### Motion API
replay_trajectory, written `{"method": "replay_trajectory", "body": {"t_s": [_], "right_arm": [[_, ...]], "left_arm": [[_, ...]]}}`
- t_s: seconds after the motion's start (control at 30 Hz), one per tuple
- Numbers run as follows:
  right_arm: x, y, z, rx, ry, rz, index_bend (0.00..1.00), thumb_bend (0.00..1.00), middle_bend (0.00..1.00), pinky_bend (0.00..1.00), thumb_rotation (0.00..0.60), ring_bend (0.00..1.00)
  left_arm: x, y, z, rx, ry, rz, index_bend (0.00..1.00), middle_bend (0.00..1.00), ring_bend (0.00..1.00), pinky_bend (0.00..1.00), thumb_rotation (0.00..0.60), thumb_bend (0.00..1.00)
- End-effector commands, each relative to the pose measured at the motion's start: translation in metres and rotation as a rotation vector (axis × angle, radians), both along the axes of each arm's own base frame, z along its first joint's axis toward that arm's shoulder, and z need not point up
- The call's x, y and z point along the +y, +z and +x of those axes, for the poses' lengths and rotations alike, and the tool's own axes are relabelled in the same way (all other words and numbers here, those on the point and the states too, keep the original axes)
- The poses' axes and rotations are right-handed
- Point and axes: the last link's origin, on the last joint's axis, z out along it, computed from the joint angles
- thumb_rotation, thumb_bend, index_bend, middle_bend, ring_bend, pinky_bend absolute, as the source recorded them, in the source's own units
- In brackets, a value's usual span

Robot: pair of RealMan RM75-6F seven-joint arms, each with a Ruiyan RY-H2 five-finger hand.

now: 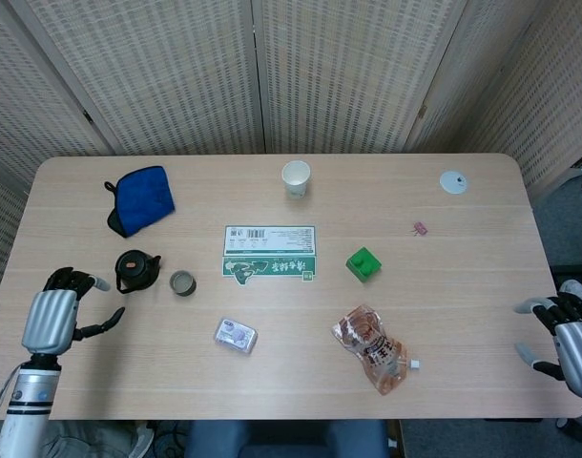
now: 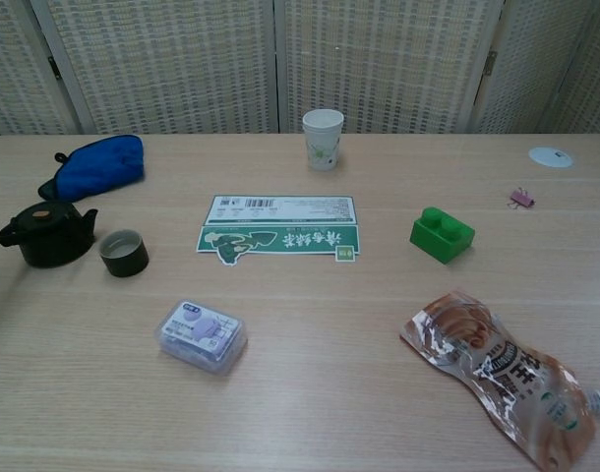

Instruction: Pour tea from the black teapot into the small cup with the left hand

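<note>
The black teapot (image 1: 135,270) (image 2: 48,234) stands upright on the table's left side, and nothing touches it. Just right of it sits the small dark cup (image 1: 182,282) (image 2: 123,252). My left hand (image 1: 54,318) hovers near the table's front left corner, just left of the teapot, fingers apart and empty. My right hand (image 1: 571,341) shows at the far right edge, off the table, fingers apart and empty. Neither hand appears in the chest view.
A blue cloth (image 1: 142,197) lies behind the teapot. A green-and-white card (image 1: 269,253), a white paper cup (image 1: 296,177), a green block (image 1: 363,262), a small plastic box (image 1: 235,335), a snack pouch (image 1: 371,347), a pink clip (image 1: 421,228) and a white disc (image 1: 453,181) are spread across the table.
</note>
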Motion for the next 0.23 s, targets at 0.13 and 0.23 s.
{"method": "replay_trajectory", "body": {"t_s": [0.13, 0.23], "right_arm": [[0.000, -0.006, 0.006, -0.015, 0.032, 0.030, 0.38, 0.17, 0.33, 0.19, 0.600, 0.25], [0.002, -0.005, 0.008, -0.015, 0.038, 0.023, 0.38, 0.17, 0.33, 0.19, 0.600, 0.25]], "left_arm": [[-0.031, 0.003, 0.001, 0.022, -0.002, -0.004, 0.43, 0.40, 0.27, 0.14, 0.286, 0.22], [-0.042, 0.004, 0.000, 0.036, 0.006, -0.003, 0.43, 0.40, 0.27, 0.14, 0.286, 0.22]]}}
